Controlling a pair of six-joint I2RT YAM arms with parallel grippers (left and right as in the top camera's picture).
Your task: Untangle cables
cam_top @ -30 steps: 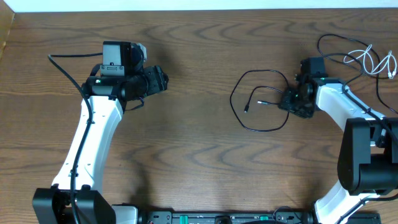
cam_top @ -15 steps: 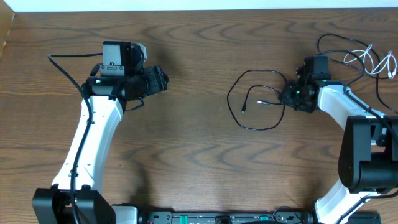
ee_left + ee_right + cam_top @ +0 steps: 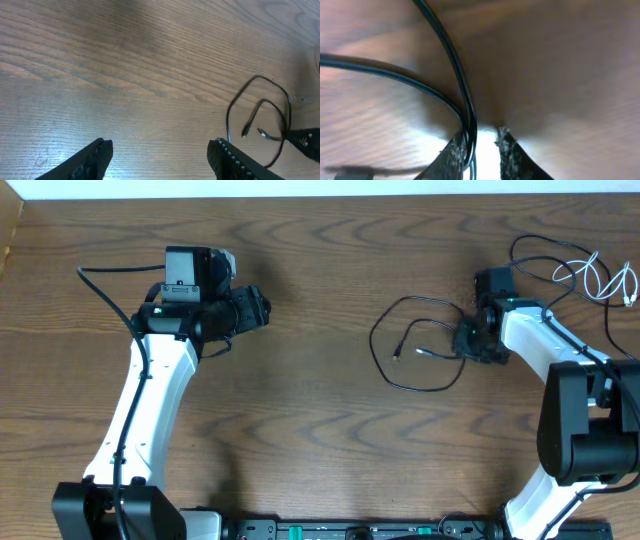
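One wooden table (image 3: 320,430) is carrying everything. The left arm (image 3: 150,380) is reaching from the near left corner toward the far edge. The right arm (image 3: 540,345) is bending in from the near right corner. The left gripper (image 3: 160,159) is hovering over bare wood with its jaws wide apart and nothing between them. The right gripper (image 3: 470,340) is pressing low, right of centre. Its jaws are coming nearly together with a strand of the black cable (image 3: 228,117) running between them, so it is probably still closing on that strand.

That cable is lying in one loose loop spreading toward the table's middle, with its plug ends (image 3: 245,134) resting inside the loop. A second black cable (image 3: 516,242) and a white cable (image 3: 598,272) are lying in the far right corner, crossing each other.

All three are likely behaving as light, limp cords, sliding easily on the wood and dragging their slack along. Taking hold near a plug, or on a free stretch away from any crossing, is looking wisest.
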